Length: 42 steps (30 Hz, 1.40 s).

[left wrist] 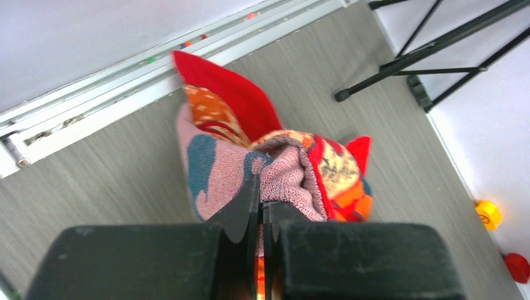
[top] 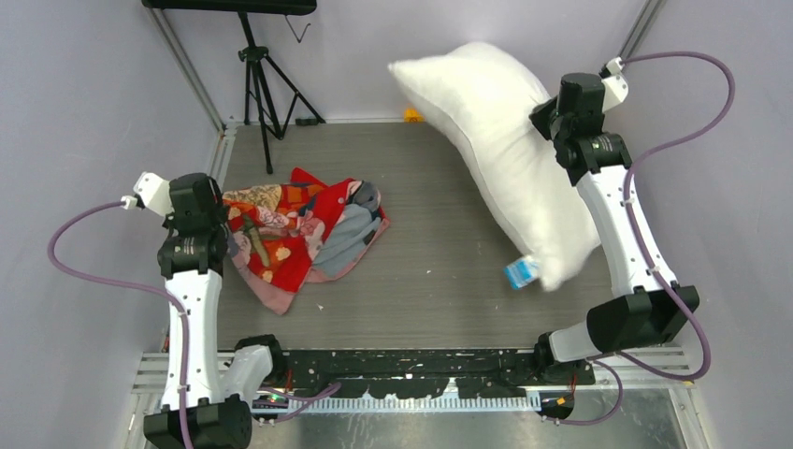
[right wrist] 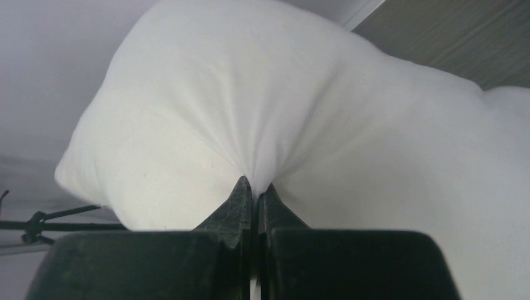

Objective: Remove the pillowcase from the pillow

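Top camera looks down; close wrist cameras show pillowcase (top: 301, 232) (left), seemingly pillow (top: 505, 140) (right).

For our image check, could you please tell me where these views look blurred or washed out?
Top external: even light, sharp, pillow bright. Left wrist: pillowcase sharp, the near dark jaws soft. Right wrist: pillow nearly washed out, only creases at the jaws showing.

pillowcase (top: 301, 236): printed cloth, matt; knit-textured pinkish inside (centre of left wrist frame)
pillow (top: 500, 131): smooth matt white cloth, finely puckered
tabletop (top: 439, 253): matt grey wood-grain
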{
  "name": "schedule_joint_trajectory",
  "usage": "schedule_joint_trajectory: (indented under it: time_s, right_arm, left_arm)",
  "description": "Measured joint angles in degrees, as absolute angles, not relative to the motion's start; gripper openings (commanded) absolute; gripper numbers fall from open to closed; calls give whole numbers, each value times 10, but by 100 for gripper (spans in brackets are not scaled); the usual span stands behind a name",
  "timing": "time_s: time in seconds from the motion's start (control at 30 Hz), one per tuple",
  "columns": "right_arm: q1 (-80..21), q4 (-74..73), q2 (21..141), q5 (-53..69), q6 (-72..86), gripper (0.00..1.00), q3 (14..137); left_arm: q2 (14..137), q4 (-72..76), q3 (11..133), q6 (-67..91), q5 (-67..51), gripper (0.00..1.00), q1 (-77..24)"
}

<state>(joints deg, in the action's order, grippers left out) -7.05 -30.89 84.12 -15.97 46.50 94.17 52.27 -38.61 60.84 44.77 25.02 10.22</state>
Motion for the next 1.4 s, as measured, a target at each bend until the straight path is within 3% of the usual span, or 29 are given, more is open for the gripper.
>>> schedule_joint_trajectory:
  time_s: [0.03,0.07,0.1,0.17,0.23,0.37,0.57,0.73,0.9,1.17,1.4]
  right_arm:
    - [-69,-310,862,-127,464,31,966]
    - [-69,-310,879,-101,463,60,981]
    - [-67,-309,899,-65,461,75,999]
    - [-66,-290,927,12,450,84,1016]
    - [-69,-261,931,65,441,85,1002]
    - [-76,-223,881,101,422,86,929]
    - [-75,-189,777,82,374,86,868]
    - [-74,-107,648,35,324,88,713]
    - [-74,-90,580,-62,267,89,603]
    - [-73,-60,596,-240,194,90,491]
    - [-70,13,624,-230,133,93,390]
  left_arm:
    - [533,-350,595,431,206,54,104]
    - [542,-330,588,416,174,72,103]
    - [561,-313,588,403,130,82,98]
    - [600,-295,601,380,74,92,76]
    - [655,-284,622,343,42,97,29]
    - [667,-280,628,282,-8,98,-59]
    - [613,-262,637,241,-92,98,-69]
    - [552,-230,617,221,-103,99,-69]
    - [529,-167,557,228,-74,98,-72]
    - [562,-63,431,247,44,97,-92]
    - [630,45,360,220,98,100,-93]
